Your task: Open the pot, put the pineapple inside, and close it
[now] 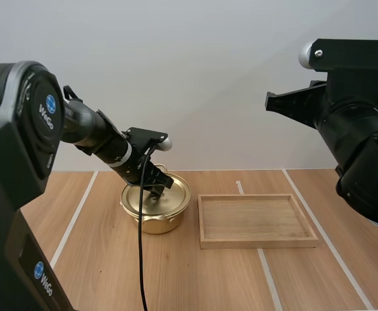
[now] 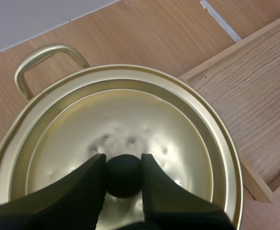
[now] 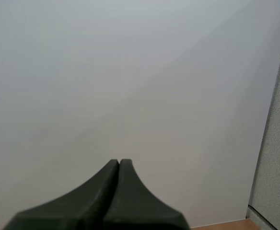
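A brass-coloured pot [image 1: 151,217] stands on the table left of centre, its lid [image 1: 165,194] resting on it. My left gripper [image 1: 156,189] is down on the lid's middle. In the left wrist view the gripper [image 2: 123,163] is shut on the lid's black knob [image 2: 124,173], one finger on each side, above the golden lid [image 2: 130,120]. One pot handle [image 2: 44,60] sticks out past the rim. My right gripper [image 3: 119,163] is shut on nothing, its fingers lying together as a dark wedge against a plain wall.
A shallow wooden tray [image 1: 257,220] lies right of the pot, close to it; its edge [image 2: 255,100] shows beside the lid. White tape lines cross the wooden tabletop. The right arm's bulk hangs high at the right side.
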